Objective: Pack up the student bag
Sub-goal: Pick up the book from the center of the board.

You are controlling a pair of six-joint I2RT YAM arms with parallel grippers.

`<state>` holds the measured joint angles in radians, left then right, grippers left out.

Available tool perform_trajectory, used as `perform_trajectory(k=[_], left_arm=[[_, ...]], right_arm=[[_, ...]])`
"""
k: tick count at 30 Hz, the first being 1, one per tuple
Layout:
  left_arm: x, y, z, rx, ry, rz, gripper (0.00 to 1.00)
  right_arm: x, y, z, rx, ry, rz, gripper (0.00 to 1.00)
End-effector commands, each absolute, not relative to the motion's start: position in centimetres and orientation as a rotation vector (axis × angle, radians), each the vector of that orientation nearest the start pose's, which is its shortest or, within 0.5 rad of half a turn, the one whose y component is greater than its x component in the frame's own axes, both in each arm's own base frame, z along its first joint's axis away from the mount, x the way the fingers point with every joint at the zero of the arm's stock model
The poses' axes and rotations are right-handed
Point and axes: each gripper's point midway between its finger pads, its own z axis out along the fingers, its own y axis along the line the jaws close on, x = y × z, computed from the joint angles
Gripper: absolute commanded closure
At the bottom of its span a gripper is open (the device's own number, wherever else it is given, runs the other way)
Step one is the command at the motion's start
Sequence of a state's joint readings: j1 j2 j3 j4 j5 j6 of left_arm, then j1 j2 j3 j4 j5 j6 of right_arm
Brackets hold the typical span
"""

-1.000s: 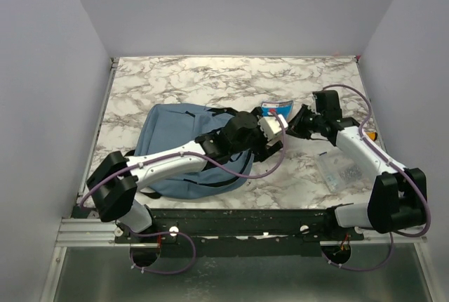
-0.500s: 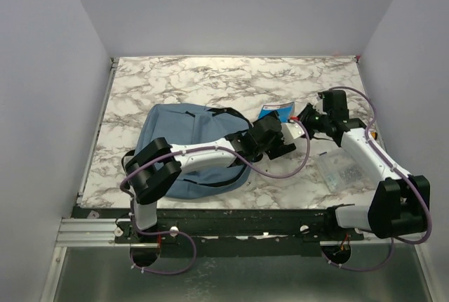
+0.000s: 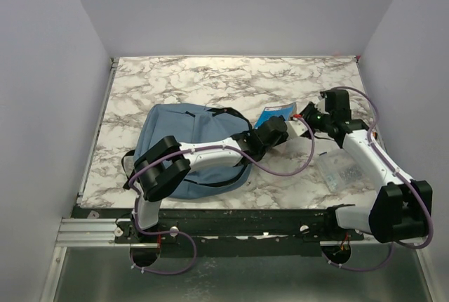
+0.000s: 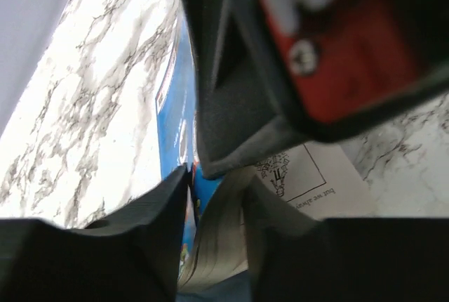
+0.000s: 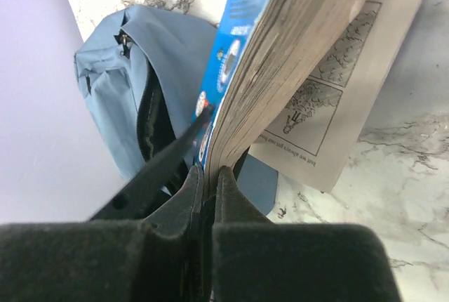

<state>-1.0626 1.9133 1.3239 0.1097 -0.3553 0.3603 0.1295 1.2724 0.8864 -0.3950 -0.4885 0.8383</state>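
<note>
Dusty-blue fabric, the bag lies flat on the marble table, at about 8 o'clock from the table's middle. Its black straps trail off at its 8 o'clock side and at its 1 o'clock corner. In the right wrist view its dark zipper line runs down the near side.

The left arm lies across the bag, reaching toward 3 o'clock. Just past the bag's 2 o'clock corner is the book, with a blue cover and a thick block of greyish pages. It is tilted up on edge rather than lying flat. One printed page with line drawings hangs open from it above the marble.

The left gripper meets the book from 8 o'clock. In its wrist view the page block fills the gap between its fingers and touches both, so they are closed on the book.

The right gripper comes in from 3 o'clock. Its fingers are pinched almost together on the thin lower edge of the book, just beside the left gripper.

A clear pouch of small items lies at 4 o'clock from the book, apart from it.
</note>
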Motion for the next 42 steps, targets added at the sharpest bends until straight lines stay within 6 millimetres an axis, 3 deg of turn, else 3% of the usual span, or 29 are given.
perform_trajectory(k=[1,2,5,8,11,16,20,24,30,34,38,40,42], left_arm=[[32.4,-43.5,14.8,1.121,1.639,-0.108,0.71],[32.3,-43.4,15.1,1.119,1.637,-0.119,0.75],[31.9,-43.3,16.7,1.095,1.632,-0.157,0.83],[31.7,-43.1,18.4,1.061,1.643,-0.194,0.95],[31.6,-42.9,20.8,1.012,1.663,-0.254,1.00],[31.7,-41.4,24.9,0.908,1.787,-0.422,1.00],[31.7,-39.1,28.8,0.746,1.931,-0.715,1.00],[31.3,-35.7,32.7,0.551,2.001,-1.137,1.00],[30.3,-31.3,36.4,0.353,1.994,-1.503,1.00],[30.6,-27.8,36.8,0.143,1.997,-1.725,1.00],[29.5,-25.5,37.7,0.080,1.954,-1.887,1.00],[28.8,-24.9,38.1,0.085,1.942,-1.898,1.00],[28.3,-24.3,38.4,0.064,1.931,-1.902,1.00]], right_arm=[[31.2,15.6,20.1,0.459,2.298,1.085,0.97],[31.5,15.4,20.9,0.421,2.294,1.055,0.94],[32.8,13.2,22.6,0.373,2.289,0.852,0.61],[33.8,10.0,24.2,0.403,2.245,0.668,0.36],[34.5,6.8,25.7,0.435,2.200,0.575,0.28],[34.9,2.5,28.9,0.444,2.091,0.291,0.14],[34.6,1.9,30.5,0.400,2.024,0.258,0.11],[34.4,2.6,28.9,0.344,2.057,0.282,0.10],[34.6,4.4,26.9,0.263,2.103,0.381,0.07],[34.2,9.5,26.0,0.063,2.128,0.704,0.07],[31.4,16.6,27.8,-0.174,1.979,1.276,0.06],[30.1,18.6,28.5,-0.257,1.911,1.433,0.06],[29.3,19.4,28.6,-0.282,1.887,1.500,0.05]])
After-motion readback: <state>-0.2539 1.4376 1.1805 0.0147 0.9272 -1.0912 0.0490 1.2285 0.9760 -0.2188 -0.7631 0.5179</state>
